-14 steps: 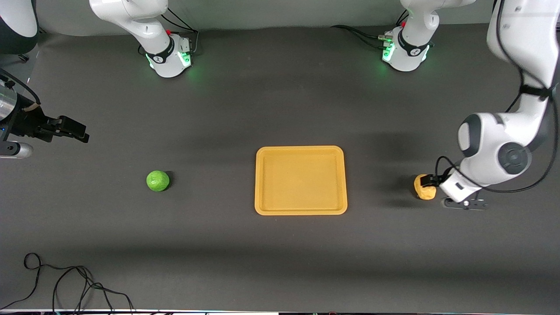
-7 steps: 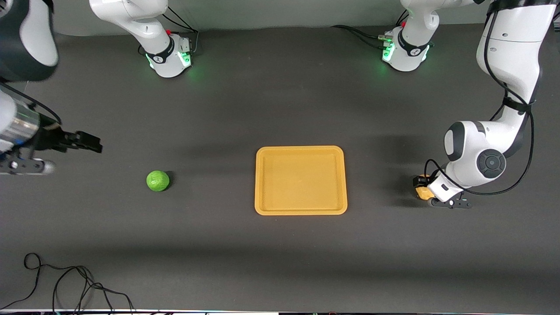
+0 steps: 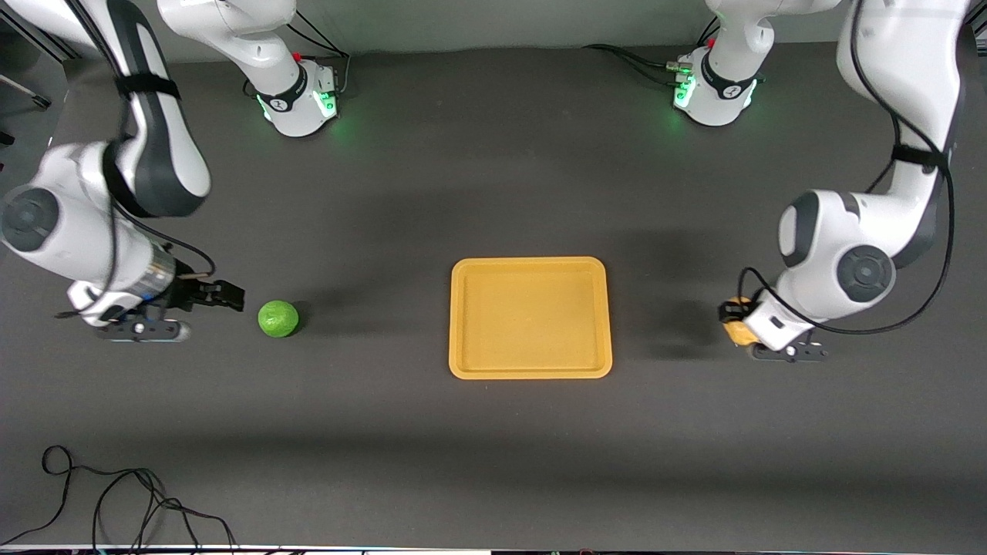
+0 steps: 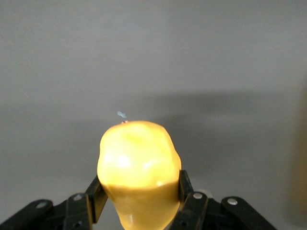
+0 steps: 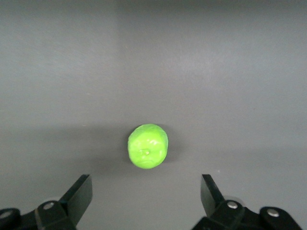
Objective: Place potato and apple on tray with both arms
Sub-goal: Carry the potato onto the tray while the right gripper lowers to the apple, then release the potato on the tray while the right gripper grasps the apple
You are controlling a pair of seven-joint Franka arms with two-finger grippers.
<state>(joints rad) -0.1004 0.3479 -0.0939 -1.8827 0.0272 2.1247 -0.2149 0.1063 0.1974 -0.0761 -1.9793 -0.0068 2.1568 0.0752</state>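
Observation:
The yellow-tan potato (image 3: 737,332) is held above the dark table toward the left arm's end, beside the orange-yellow tray (image 3: 530,263). My left gripper (image 3: 735,321) is raised, holding it. In the left wrist view the potato (image 4: 139,160) sits between the fingers (image 4: 96,195), which press on both its sides. The green apple (image 3: 278,318) lies toward the right arm's end. My right gripper (image 3: 231,298) is still high over the table, open. In the right wrist view the apple (image 5: 147,146) is ahead of the open gripper (image 5: 146,184), not between the fingers. The tray holds nothing.
The two arm bases (image 3: 297,100) (image 3: 713,92) stand at the table's edge farthest from the front camera. A loose black cable (image 3: 116,501) lies at the near corner toward the right arm's end.
My right arm has swung in and down, bringing its gripper closer to the apple. My left gripper has slid onto the potato, which now sits between its fingers.

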